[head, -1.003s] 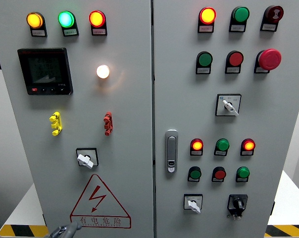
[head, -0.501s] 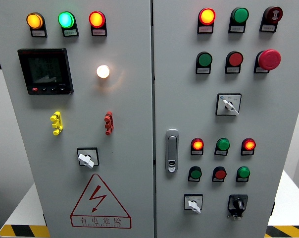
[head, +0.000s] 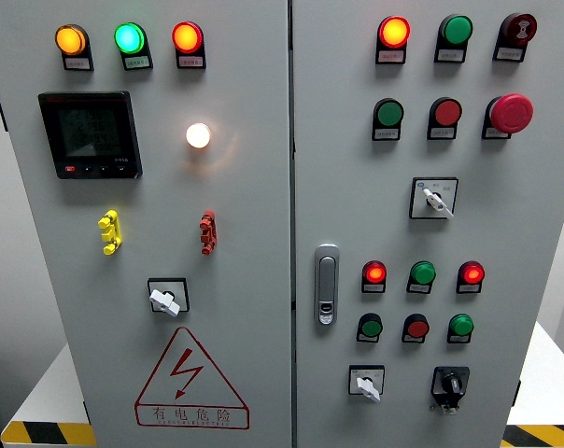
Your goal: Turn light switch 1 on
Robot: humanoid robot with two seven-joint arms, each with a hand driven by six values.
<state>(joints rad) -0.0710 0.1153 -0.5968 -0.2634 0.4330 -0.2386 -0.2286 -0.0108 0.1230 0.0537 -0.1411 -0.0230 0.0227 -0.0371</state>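
Facing the grey control cabinet, we see neither of our hands in the head view, so we cannot tell whether their fingers are spread or curled. We judge the task to be at its withdrawal step: nothing touches any control. Which control is "light switch 1" is unclear; the labels under the lamps and buttons are too small to read. Our best guess is the white-handled rotary selector on the left door, below the yellow lever and red lever and above the triangular warning sign. A round lamp above already glows. The next move calls for bringing the left hand the rest of the way down, away from the cabinet. The cabinet's lower edge is cut off.
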